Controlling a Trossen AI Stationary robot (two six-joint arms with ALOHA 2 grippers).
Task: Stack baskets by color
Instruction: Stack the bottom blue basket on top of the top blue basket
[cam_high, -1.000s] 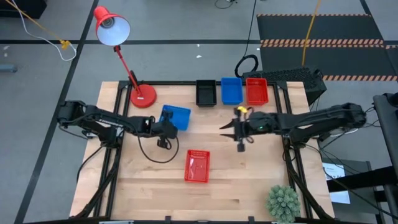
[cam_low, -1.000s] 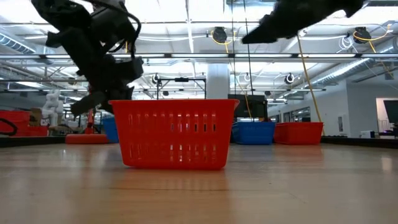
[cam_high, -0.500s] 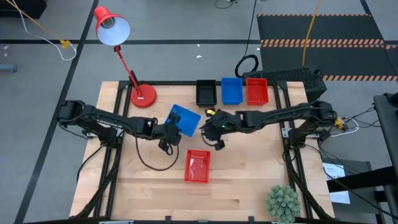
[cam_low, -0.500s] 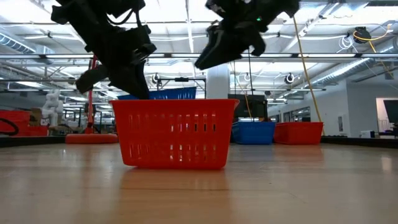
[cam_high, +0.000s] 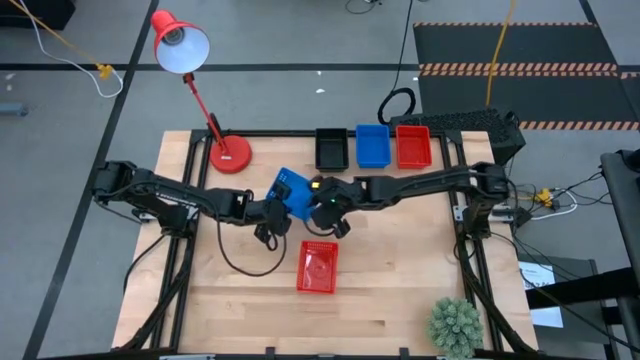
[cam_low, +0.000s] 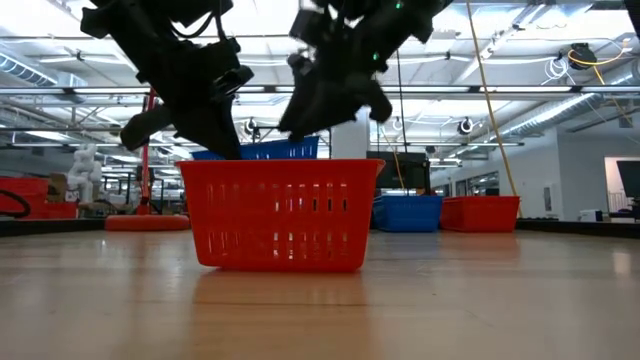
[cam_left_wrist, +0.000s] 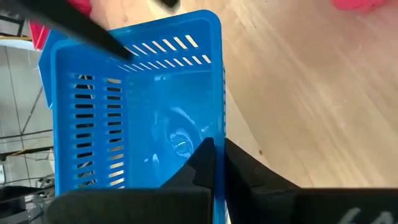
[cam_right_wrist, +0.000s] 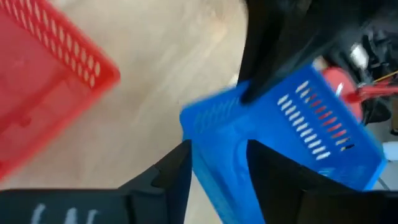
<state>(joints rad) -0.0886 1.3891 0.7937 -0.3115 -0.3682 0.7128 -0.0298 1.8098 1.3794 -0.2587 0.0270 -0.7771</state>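
Note:
A blue basket hangs tilted above the table's middle, with my left gripper shut on its wall. My right gripper reaches in from the right. It is open, and its fingers stand on either side of the basket's near end. A red basket rests on its base just in front of them. At the far edge a black basket, a blue one and a red one stand side by side. My left gripper pinches the blue basket's side wall at its rim, one finger inside and one outside. The fingers come slanting down from the table's left. The basket is lifted clear and tilted. My right gripper straddles the basket's other end; whether it touches I cannot tell.
A red desk lamp stands at the far left on its round base. A cable loops on the table below my left gripper. A green plant sits at the near right corner. Bare wood lies to the near left and right.
My left gripper has risen and rolled, lifting the blue basket clear of the table and turning it. It has kept still since. My right gripper has swept toward the table's left, sunk a little and rolled, and has reached the basket's end.

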